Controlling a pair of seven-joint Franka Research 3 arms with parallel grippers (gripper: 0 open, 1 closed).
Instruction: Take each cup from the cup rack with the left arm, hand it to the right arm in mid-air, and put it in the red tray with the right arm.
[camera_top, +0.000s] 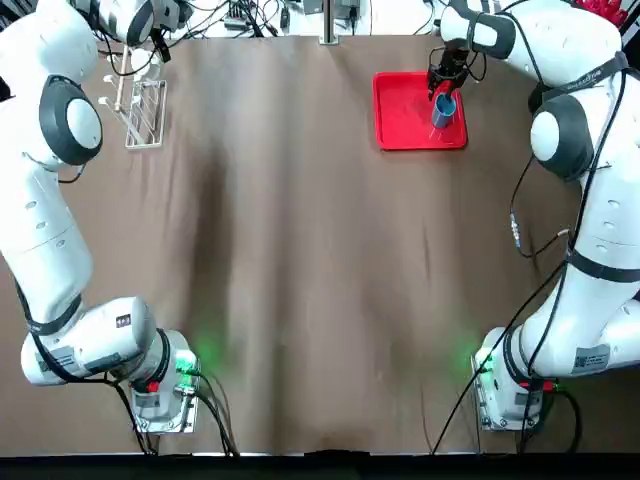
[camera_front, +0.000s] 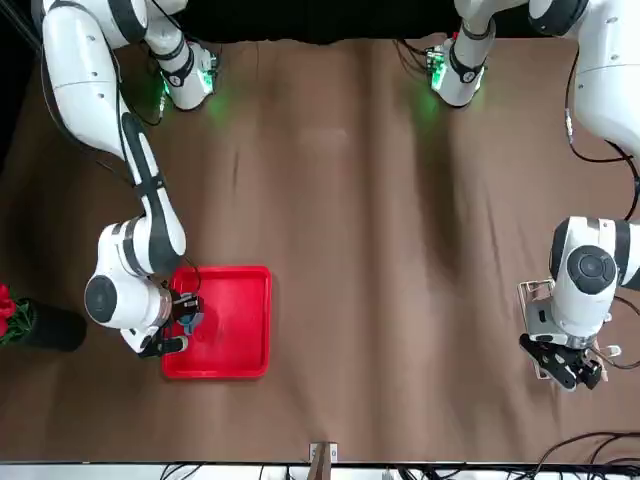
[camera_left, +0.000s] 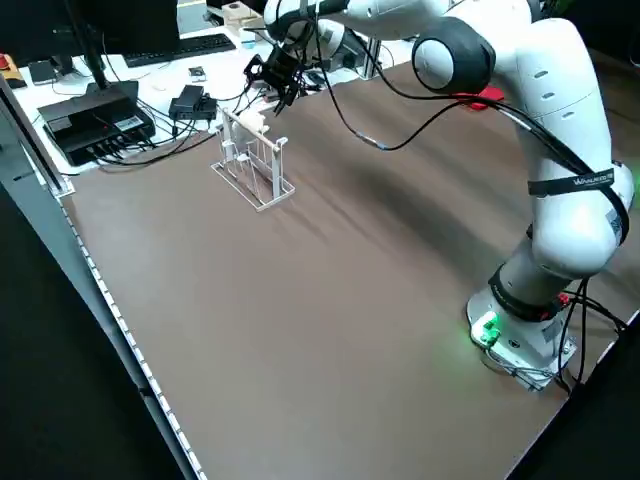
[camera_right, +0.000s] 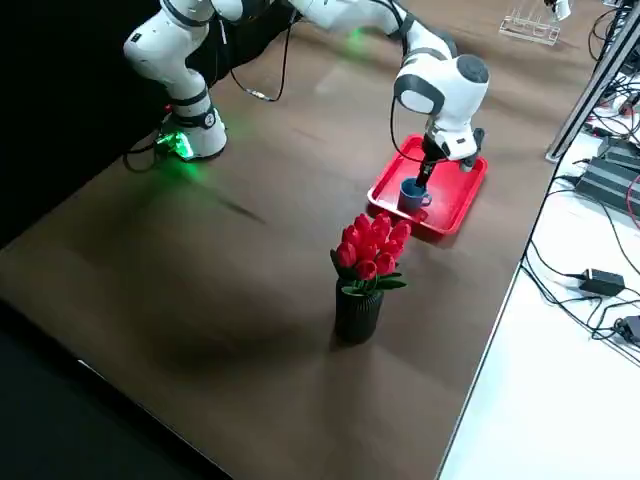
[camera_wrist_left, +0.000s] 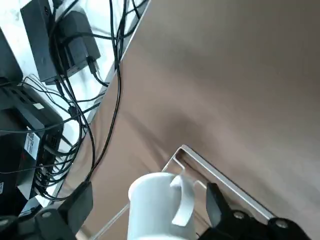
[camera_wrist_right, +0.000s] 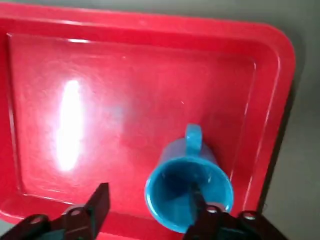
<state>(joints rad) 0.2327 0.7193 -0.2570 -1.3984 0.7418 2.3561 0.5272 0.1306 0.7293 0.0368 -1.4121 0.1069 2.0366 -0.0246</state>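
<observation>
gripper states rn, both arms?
Left gripper: open, above the white cup, at the rack.
Right gripper: open over the tray, by the blue cup.

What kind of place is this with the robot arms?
Probably a robot lab or workshop: two robot arms stand at a big table, with lots of black cables and a keyboard nearby.

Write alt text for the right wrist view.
A blue cup, handle out, sits in a red tray; the right gripper's two dark fingers are spread, one reaching over the cup's opening.
</observation>
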